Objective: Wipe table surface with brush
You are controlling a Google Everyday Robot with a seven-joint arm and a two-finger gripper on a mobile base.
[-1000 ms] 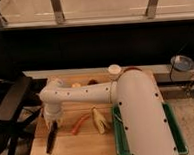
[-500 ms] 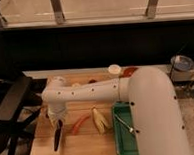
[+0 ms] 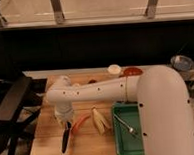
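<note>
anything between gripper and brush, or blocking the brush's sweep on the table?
Nothing between them: the gripper sits shut on the upper end of the slender black brush. On the light-brown wooden table surface, an orange curved piece lies just right of the brush, in the way of a rightward sweep.

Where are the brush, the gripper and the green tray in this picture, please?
brush (image 3: 65, 140), camera view, middle of its black length.
gripper (image 3: 67, 124), camera view, between its fingertips, shut on the brush's upper end above the table (image 3: 45, 152).
green tray (image 3: 125, 143), camera view, bare part of its floor.
</note>
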